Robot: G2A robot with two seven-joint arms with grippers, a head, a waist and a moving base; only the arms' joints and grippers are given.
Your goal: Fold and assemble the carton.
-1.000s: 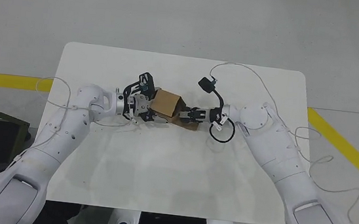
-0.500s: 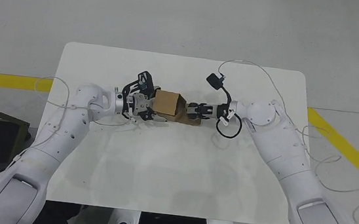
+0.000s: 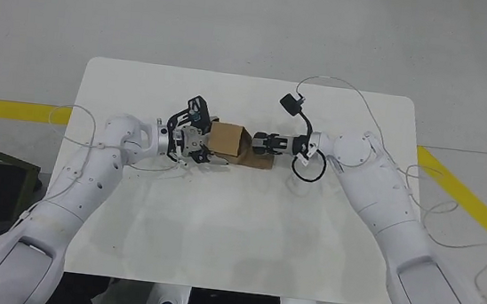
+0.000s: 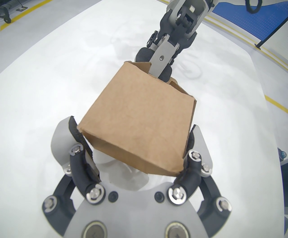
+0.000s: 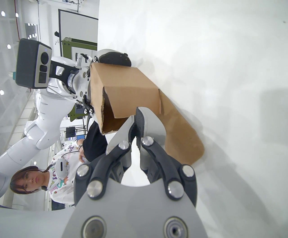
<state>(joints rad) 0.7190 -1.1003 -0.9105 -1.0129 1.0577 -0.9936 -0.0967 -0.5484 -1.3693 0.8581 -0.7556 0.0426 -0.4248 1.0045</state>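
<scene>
The brown carton (image 3: 226, 139) is held up above the middle of the white table (image 3: 235, 232), between both grippers. My left gripper (image 3: 198, 143) is wide open around its closed end, with one finger on each side wall (image 4: 75, 135); the carton (image 4: 139, 119) rises away from it. My right gripper (image 3: 256, 142) is at the open end, its fingers (image 5: 144, 126) pressed together on the edge of the carton (image 5: 126, 88). A long flap (image 5: 182, 135) sticks out in the air beside those fingers. The right gripper (image 4: 160, 62) shows at the carton's far rim.
A black cable loop (image 3: 306, 169) hangs from the right forearm just beside the carton. The table top stretches bare in front of the arms and behind them toward the far edge (image 3: 251, 79). Yellow floor tape (image 3: 7, 109) runs along both sides.
The right forearm has swung toward the far side of the table and its wrist has turned, with the gripper staying at the carton's open end. The left arm and carton have barely moved.
</scene>
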